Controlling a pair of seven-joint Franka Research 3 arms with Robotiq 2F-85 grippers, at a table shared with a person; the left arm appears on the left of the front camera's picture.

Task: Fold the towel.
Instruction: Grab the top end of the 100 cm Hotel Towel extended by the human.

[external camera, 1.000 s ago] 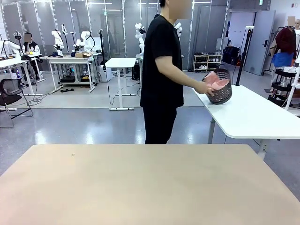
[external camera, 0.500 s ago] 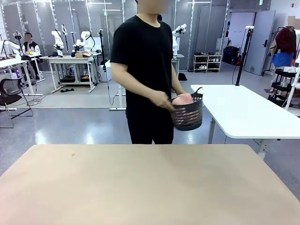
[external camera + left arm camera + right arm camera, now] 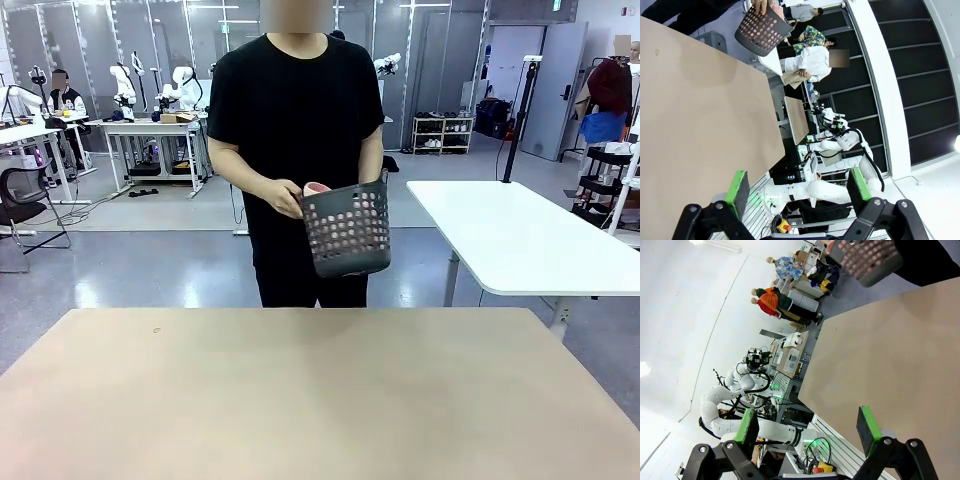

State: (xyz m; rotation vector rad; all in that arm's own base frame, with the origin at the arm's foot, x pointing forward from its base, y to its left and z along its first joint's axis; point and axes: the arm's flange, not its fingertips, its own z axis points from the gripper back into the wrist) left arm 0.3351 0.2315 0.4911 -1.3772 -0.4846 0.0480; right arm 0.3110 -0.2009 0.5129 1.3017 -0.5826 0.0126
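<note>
The left pincer (image 3: 797, 185) and the right pincer (image 3: 807, 428) are released, and nothing is held. The towel (image 3: 316, 188) is carried in a dark basket (image 3: 347, 235) by a person's hand (image 3: 287, 200), well beyond both pincers, past the far edge of the counter (image 3: 300, 400). Folding is judged not yet begun: laying out and every fold are left.

My beige tabletop (image 3: 320, 400) up front. Past it a glossy grey floor (image 3: 150, 270). White table (image 3: 520, 240) on my right, black office chair (image 3: 20, 190) far left. White desks (image 3: 150, 128) behind, low shelf rack (image 3: 443, 132), grey door (image 3: 550, 90), grey panelled back wall (image 3: 440, 60).
</note>
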